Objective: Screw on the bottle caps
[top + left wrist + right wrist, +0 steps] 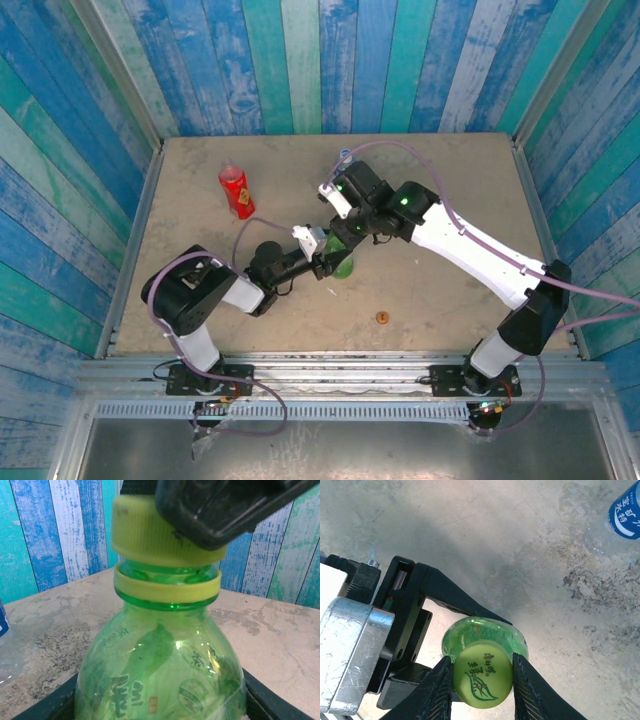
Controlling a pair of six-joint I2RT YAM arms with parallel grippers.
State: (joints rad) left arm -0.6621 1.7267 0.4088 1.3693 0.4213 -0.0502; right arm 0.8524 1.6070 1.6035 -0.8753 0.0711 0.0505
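Left gripper (pixel 328 262) clamps the green bottle (pixel 160 670), right gripper (pixel 482 680) pinches its light green cap (pixel 145 535); best hold the cap level and the bottle steady while twisting

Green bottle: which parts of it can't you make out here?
Top view: the green bottle is partly covered by the arms.
Left wrist view: its base is cut off by the bottom edge; a right finger covers part of the cap.
Right wrist view: the cap hides its neck.

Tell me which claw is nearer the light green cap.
Right. The right claw grips the light green cap itself; the left claw clamps the green bottle below it.
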